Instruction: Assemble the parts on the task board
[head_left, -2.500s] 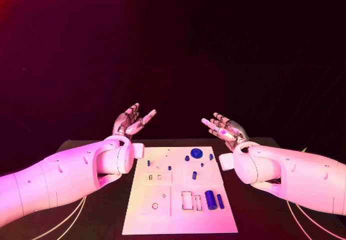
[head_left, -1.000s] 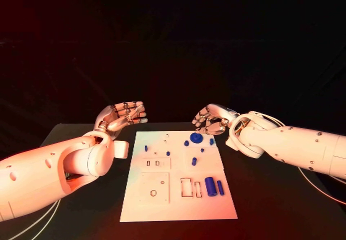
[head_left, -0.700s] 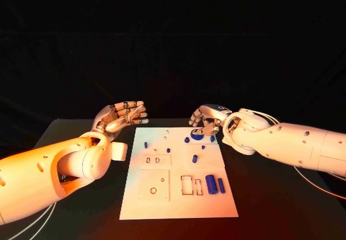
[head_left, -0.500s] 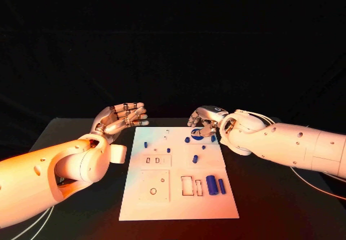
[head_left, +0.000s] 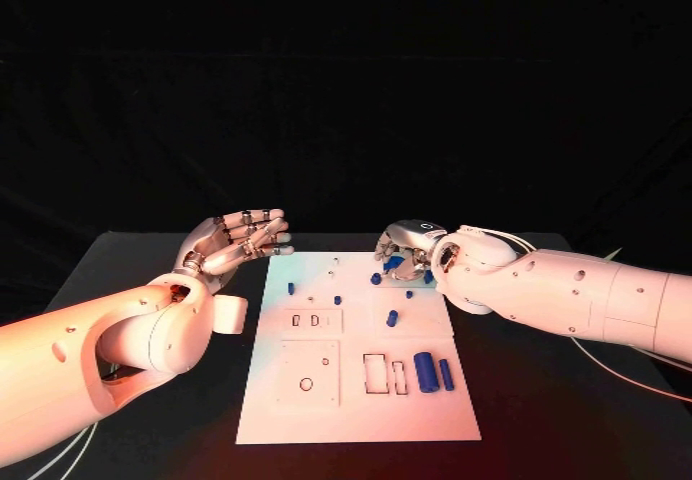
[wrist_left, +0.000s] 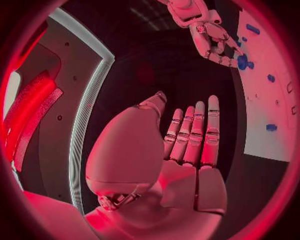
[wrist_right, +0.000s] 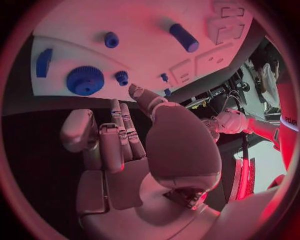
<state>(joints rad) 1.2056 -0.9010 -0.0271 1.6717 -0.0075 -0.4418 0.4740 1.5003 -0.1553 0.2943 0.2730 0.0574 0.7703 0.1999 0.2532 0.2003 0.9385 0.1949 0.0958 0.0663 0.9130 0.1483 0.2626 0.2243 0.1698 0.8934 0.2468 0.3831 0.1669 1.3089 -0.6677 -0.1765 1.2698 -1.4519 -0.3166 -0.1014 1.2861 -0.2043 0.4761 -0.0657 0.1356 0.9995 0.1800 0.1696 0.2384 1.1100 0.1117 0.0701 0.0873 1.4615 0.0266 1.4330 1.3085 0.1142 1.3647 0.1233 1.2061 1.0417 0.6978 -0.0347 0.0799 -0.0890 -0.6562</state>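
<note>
The white task board (head_left: 325, 420) lies in the middle of the black table. A blue gear (head_left: 394, 265) (wrist_right: 85, 80) (wrist_left: 241, 61) sits near its far right corner. My right hand (head_left: 405, 246) (wrist_right: 119, 145) hovers over the gear with fingers bent down, fingertips close beside it and holding nothing. Small blue pegs (head_left: 391, 318) stand on the far half. A thick blue cylinder (head_left: 424, 371) and a thin one (head_left: 446, 375) lie at the near right. My left hand (head_left: 231, 240) (wrist_left: 187, 145) is held thumb side up, fingers apart, off the board's far left corner.
Rectangular slots (head_left: 374, 372) and an oval hole (head_left: 306, 384) are cut into the board's near half, with two small slots (head_left: 306, 321) at mid-left. Bare black table (head_left: 562, 410) flanks the board on both sides. My right forearm (head_left: 577, 295) crosses above the table's right side.
My right hand has swung in from beside the board and lowered over the blue gear, fingers curling down. My left hand has shifted to the left, thumb side up.
</note>
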